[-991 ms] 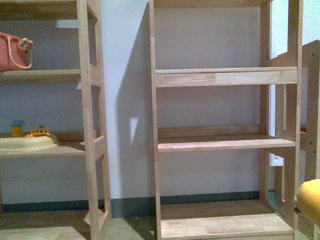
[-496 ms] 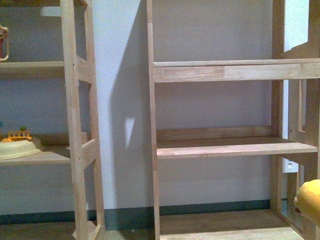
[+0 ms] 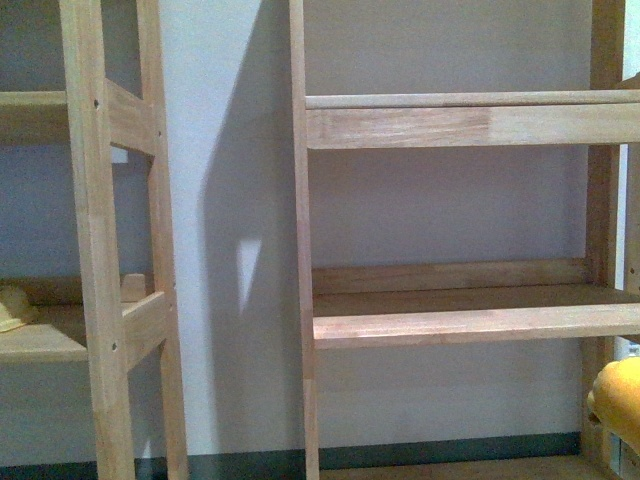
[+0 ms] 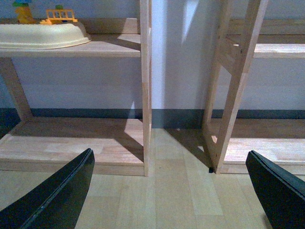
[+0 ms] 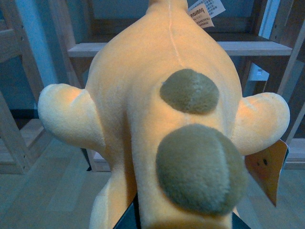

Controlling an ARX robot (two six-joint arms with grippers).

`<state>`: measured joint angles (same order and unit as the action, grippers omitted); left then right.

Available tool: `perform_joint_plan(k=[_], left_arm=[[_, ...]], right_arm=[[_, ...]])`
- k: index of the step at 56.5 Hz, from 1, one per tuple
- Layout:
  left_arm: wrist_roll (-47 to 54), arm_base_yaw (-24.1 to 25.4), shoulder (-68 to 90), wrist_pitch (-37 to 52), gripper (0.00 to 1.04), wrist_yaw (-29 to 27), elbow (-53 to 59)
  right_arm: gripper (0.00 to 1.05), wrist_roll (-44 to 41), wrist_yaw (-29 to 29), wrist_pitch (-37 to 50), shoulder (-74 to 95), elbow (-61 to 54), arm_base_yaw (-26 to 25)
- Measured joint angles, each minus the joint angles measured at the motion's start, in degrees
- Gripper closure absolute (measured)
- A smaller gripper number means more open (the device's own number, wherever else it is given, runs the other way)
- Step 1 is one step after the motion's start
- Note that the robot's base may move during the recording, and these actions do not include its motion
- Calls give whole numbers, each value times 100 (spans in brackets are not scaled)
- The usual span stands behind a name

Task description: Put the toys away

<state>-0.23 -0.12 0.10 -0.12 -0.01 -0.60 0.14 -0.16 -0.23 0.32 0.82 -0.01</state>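
Observation:
The plush animal (image 5: 157,114) is orange-yellow with grey-green spots and fills the right wrist view. My right gripper (image 5: 183,224) is shut on it; the fingers are mostly hidden under the fabric. In the front view only a yellow edge of the plush animal (image 3: 620,395) shows at the lower right. My left gripper (image 4: 171,191) is open and empty, its dark fingers (image 4: 57,195) spread wide above the wooden floor in front of the shelves.
Two wooden shelf units stand against a white wall, the right unit (image 3: 450,320) with bare boards. A cream tray with small toys (image 4: 43,33) sits on the left unit's shelf. A paper tag (image 5: 205,12) hangs from the plush.
The front view has moved closer to the shelves, which now look larger and sit further left. The pink bag and small toys have left the view. The plush edge stays at lower right.

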Motion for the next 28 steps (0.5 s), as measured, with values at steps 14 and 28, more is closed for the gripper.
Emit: perform_joint_plan(k=[14, 28], left_arm=[[0, 0, 0, 0, 6, 0, 0], [0, 0, 0, 0, 6, 0, 0]], right_arm=[[98, 0, 0, 0, 0, 0, 0], [98, 0, 0, 0, 0, 0, 0]])
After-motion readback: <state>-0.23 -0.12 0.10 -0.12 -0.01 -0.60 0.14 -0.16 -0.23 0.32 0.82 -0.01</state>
